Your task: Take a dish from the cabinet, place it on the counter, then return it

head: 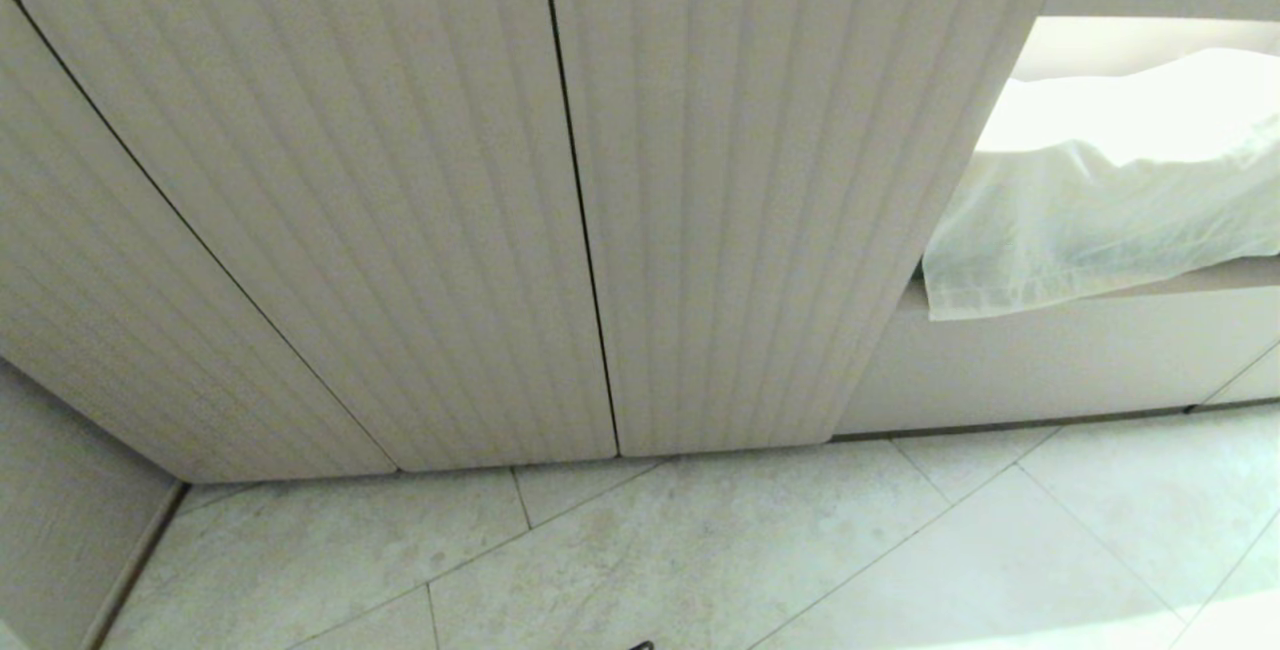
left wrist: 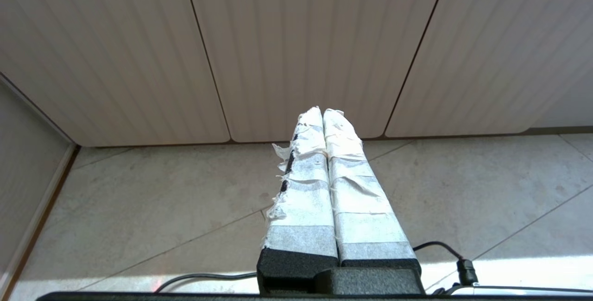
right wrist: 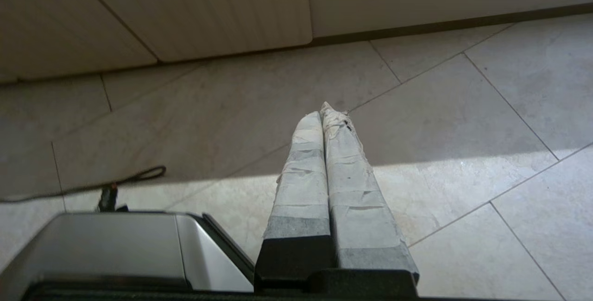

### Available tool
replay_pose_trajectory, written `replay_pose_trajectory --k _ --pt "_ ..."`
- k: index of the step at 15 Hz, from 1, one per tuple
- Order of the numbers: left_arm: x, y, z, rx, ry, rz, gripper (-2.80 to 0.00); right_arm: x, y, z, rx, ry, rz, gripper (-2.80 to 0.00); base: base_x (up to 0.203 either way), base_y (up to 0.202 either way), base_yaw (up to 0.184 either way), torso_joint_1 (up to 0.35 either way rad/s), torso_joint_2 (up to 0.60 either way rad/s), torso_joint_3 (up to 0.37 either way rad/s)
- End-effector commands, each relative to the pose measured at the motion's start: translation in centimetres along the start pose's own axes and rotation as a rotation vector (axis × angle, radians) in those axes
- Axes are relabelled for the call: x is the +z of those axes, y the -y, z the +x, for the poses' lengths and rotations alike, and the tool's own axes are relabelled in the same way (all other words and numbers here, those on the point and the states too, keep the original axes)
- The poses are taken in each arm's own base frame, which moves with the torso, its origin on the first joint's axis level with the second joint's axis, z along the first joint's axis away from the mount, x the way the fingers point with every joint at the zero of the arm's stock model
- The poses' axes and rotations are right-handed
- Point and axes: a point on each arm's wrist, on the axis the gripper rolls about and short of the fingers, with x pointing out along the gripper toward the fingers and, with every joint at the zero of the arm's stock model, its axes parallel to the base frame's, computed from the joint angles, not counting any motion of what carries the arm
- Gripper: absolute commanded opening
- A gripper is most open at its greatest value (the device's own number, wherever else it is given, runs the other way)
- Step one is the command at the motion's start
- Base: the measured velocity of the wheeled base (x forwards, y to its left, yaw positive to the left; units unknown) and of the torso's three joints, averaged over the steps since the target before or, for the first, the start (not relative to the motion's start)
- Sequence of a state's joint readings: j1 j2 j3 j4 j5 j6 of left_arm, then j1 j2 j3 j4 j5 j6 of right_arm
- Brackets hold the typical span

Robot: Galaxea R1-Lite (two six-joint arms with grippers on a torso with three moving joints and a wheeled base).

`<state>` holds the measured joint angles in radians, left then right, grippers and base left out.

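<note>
Right gripper point(right wrist: 323, 113): tape-wrapped fingers pressed together, nothing between them, held low over the tiled floor point(right wrist: 444, 120) and pointing toward the base of the cabinet point(right wrist: 194, 9). Beside it, part of the robot's grey base point(right wrist: 120, 241) and a black cable point(right wrist: 134, 178) lying on the tiles.

Left gripper point(left wrist: 323, 113): taped fingers likewise closed against each other and empty, held above the floor and aimed at the cabinet doors; a black cable point(left wrist: 444, 247) trails near its mount.

Floor, head view: pale stone tiles with diagonal joints, running up to the cabinet's foot.

Cabinet: beige, vertically ribbed doors with rounded corners, all shut; narrow dark gaps between them.

Dish: not visible in any view; its location cannot be told.

To the right of the doors: an open lower shelf point(head: 1100, 290) draped with a white cloth point(head: 1100, 210), brightly lit.
</note>
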<state>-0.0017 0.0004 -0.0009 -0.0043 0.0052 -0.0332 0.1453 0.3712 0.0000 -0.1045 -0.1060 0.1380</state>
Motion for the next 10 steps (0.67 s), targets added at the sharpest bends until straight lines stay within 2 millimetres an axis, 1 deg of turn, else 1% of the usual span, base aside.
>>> replay_pose_trajectory --k 1,3,5,10 --pt "0.0 0.0 0.0 0.000 0.000 -0.001 -2.80 -0.9 0.1 -0.7 0.008 0.014 -0.026 -2.80 0.000 0.000 0.000 0.000 0.00 0.000" --pt "0.0 0.0 0.0 0.001 0.001 -0.001 -2.80 -0.9 0.1 -0.7 -0.020 0.012 -0.028 -2.80 0.000 0.000 0.000 0.000 0.00 0.000" --pt "0.0 0.0 0.0 0.001 0.000 -0.001 -2.80 -1.1 0.1 -0.9 -0.087 0.022 -0.031 -2.80 0.000 0.000 0.000 0.000 0.00 0.000" --pt "0.0 0.0 0.0 0.000 0.000 -0.001 -2.80 -1.7 0.1 -2.1 -0.072 0.174 -0.056 -2.80 0.000 0.000 0.000 0.000 0.00 0.000"
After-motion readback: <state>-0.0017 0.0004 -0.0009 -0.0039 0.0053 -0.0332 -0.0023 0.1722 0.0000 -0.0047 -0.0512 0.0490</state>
